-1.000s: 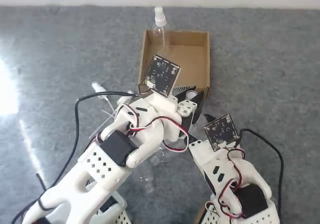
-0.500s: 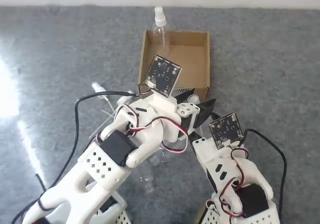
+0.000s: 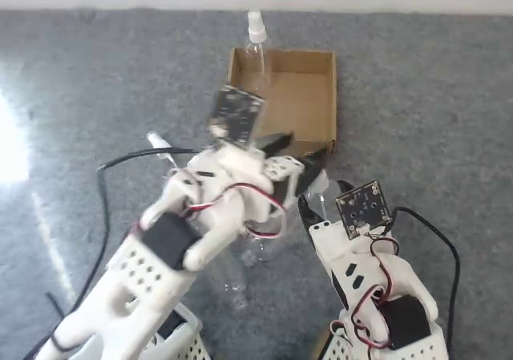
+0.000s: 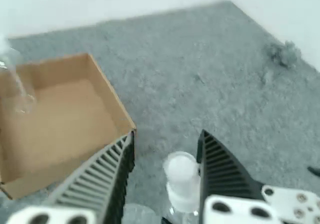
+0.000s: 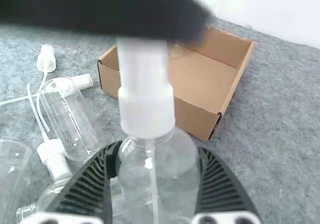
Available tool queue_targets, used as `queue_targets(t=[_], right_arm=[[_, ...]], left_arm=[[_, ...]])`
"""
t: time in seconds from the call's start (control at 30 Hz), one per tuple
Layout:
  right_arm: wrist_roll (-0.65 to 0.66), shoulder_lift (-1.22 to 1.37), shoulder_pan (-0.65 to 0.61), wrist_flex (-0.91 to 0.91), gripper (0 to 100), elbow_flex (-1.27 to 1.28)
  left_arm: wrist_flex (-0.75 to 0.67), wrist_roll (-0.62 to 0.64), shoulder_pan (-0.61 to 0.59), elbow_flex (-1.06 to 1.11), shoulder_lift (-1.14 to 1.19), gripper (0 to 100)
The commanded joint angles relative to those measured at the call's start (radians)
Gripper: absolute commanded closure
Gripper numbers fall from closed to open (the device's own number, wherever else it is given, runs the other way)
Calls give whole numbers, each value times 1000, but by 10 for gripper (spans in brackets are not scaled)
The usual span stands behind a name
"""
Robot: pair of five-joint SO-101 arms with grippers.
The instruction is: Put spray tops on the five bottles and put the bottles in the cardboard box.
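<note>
Bottle (image 5: 150,174) between the right jaws: clear, glossy, smooth plastic; spray top (image 5: 145,104) translucent white plastic. Jaws: black matt plastic, ribbed. Cardboard box (image 5: 190,116) beyond them: matt brown card; table (image 3: 417,95): grey, speckled, faintly glossy.

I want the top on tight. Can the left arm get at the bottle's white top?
Probably yes: the left gripper stands open, and the white top of the bottle sits between its jaws, nothing blocking.

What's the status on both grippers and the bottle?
Right gripper shut on clear plastic bottle. Left gripper open astride its white spray top. Left gripper between it and brown cardboard box.
</note>
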Motion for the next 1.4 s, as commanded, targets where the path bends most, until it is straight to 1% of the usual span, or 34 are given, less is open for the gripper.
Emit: queue_targets(t=[0.0,0.1,0.2,0.27,0.33,0.5,0.6,0.67,0.77,0.83,0.93,1.03,1.13,1.2,1.27,1.37], right_arm=[[-12,-19,10,-28,963,-64],[-9,-19,10,-28,963,-68],[-11,-19,4,-28,963,-87],[-11,-19,2,-28,963,-104],[-11,-19,8,-28,963,-114],[-11,-19,10,-30,963,-143],[-11,-19,16,-67,963,-133],[-11,-19,50,-99,963,-110],[-11,-19,117,-160,963,-72],[-11,-19,153,-205,963,-54],[-11,-19,173,-246,965,-31],[-11,-19,170,-263,965,-15],[-11,-19,168,-263,965,-11],[-11,-19,168,-263,965,-11],[-11,-19,168,-263,965,-11],[-11,-19,166,-263,964,-11]], left_arm=[[23,-8,-40,-7,-123,808],[43,-8,-81,-7,-195,808],[43,-3,-147,1,-241,808],[25,2,-187,24,-261,808],[-9,32,-218,53,-272,808],[-66,54,-265,81,-278,808],[-91,54,-293,76,-279,810],[-95,54,-324,74,-279,812],[-83,51,-407,82,-279,812],[-48,49,-500,94,-279,812],[-18,52,-641,114,-279,812],[3,52,-740,154,-279,812],[0,51,-810,229,-279,812],[-5,51,-836,291,-279,812],[-20,49,-845,346,-279,812],[-86,49,-845,435,-279,812]])
